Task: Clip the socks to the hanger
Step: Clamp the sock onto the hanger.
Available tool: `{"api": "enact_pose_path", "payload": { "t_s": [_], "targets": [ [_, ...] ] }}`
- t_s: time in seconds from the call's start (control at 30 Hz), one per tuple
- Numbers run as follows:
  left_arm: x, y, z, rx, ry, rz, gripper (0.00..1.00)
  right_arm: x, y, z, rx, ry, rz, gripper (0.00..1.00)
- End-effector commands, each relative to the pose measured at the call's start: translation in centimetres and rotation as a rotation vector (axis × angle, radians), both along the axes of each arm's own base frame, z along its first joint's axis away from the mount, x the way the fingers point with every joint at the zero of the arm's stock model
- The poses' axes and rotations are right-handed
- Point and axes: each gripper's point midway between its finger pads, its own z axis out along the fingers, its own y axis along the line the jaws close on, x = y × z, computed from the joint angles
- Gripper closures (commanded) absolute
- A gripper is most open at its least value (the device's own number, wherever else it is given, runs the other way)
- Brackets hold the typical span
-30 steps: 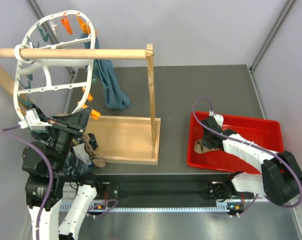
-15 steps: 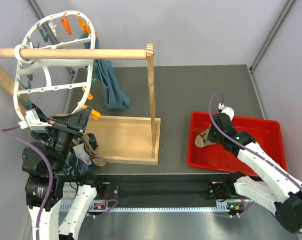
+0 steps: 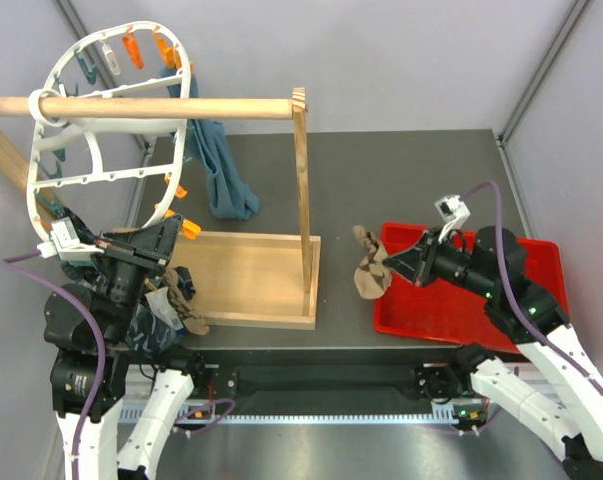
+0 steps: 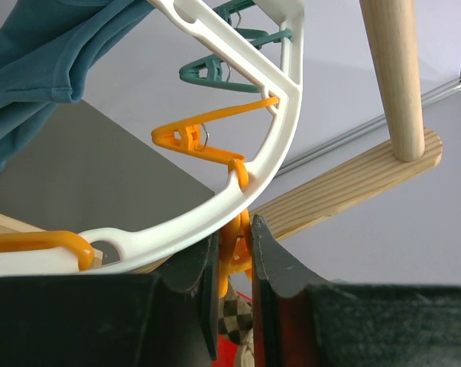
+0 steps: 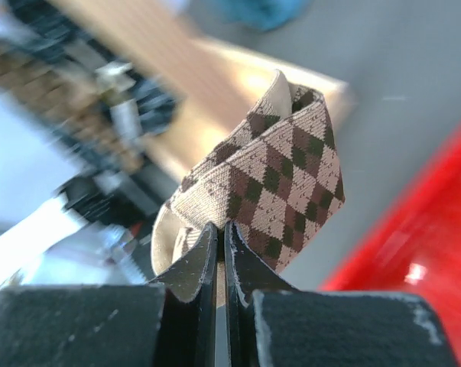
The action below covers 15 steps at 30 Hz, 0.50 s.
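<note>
- Top external view first: a wooden rod runs across the upper left. Its post rises from a wooden base board at centre, standing between the two arms.
- Teal cloth hangs behind the board, and a red tray sits at lower right.
- Hanger — a white oval frame, looped over the rod at upper left, with orange and teal pegs along its rim.
- Right gripper reaches left past the tray's edge, fingers pressed together on a sock. It's brown-and-beige diamond check, folded over, held up between tray and board.
- Left gripper is at the hanger's lower rim, fingers pinching an orange peg — a scrap of checked fabric shows just below.
- Second sock lies bunched at lower left under that arm, beside the board's left edge.
</note>
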Motion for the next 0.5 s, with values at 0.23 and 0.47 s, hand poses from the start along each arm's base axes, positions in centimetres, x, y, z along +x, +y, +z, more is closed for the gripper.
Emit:
{"api": "enact_pose_path", "payload": {
  "t_s": [0.23, 0.47],
  "targets": [
    [-0.5, -0.2, 1.3, -0.017, -0.043, -0.013, 1.0, -4.5, 12.4, 6.6, 0.148, -0.051, 0.338, 1.0],
    [-0.5, -0.1, 1.3, -0.016, -0.041, -0.009, 1.0, -3.1, 20.4, 10.8, 0.139, -0.037, 0.28, 1.0]
  ]
}}
